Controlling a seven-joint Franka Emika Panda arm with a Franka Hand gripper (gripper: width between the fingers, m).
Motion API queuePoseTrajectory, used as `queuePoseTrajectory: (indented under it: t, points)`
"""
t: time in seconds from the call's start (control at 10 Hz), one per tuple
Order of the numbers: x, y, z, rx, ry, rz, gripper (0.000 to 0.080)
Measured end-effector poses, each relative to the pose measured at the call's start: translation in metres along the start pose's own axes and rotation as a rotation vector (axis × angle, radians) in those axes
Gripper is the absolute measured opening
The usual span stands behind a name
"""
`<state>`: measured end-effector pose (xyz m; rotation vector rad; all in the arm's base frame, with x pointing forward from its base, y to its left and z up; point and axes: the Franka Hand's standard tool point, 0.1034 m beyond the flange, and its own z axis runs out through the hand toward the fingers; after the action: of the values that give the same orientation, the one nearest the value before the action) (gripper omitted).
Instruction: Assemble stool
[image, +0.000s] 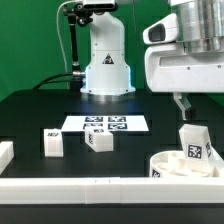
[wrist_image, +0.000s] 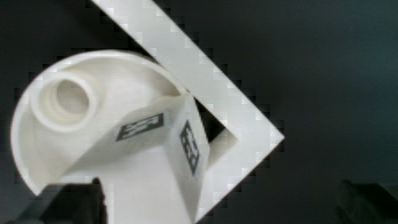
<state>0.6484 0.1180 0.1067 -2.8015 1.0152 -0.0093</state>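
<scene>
At the near corner of the table (image: 30, 115), on the exterior view's right, the round white seat (image: 165, 166) of the stool lies flat, close against the white rails (image: 90, 187) that border the near edge. A first leg (image: 192, 146) stands on end on the seat, its black-and-white tags facing the camera; whether it is fixed into the seat cannot be told. The claw (image: 183, 108) hangs off to the right of this leg, slightly above its top and not touching it in the exterior view. The wrist view confirms this: the seat (wrist_image: 63, 130), with a round socket in it, and the tagged leg (wrist_image: 178, 150) lie towards the left one of the dark fingers (wrist_image: 68, 198), which stand wide apart and clamp nothing. The corner of the rails (wrist_image: 187, 55) runs just beyond the seat. A second leg (image: 53, 143) and a third leg (image: 98, 141) lie loose on the table towards the exterior view's left, apart from each other and well apart from the seat. The marker board (image: 105, 124) lies flat just beyond them, in front of the arm's white base (image: 105, 65) at the far side.
</scene>
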Motion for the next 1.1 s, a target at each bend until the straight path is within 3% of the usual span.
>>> queuePoseTrajectory:
  t: [0.1, 0.3, 0.5, 0.9, 1.1]
  points:
    - [-0.0004, 0.0004, 0.0001, -0.011, 0.004, -0.103, 0.0649]
    - [-0.0021, 0.0002, 0.0002, -0.073, 0.032, -0.388, 0.0649]
    - [-0.0001, 0.0006, -0.0011, -0.112, 0.040, -0.651, 0.0649]
    - [0.0022, 0.0030, -0.0009, -0.121, 0.027, -0.916, 0.0649]
    - [0.0027, 0.0056, 0.0009, -0.149, 0.011, -1.184, 0.0649]
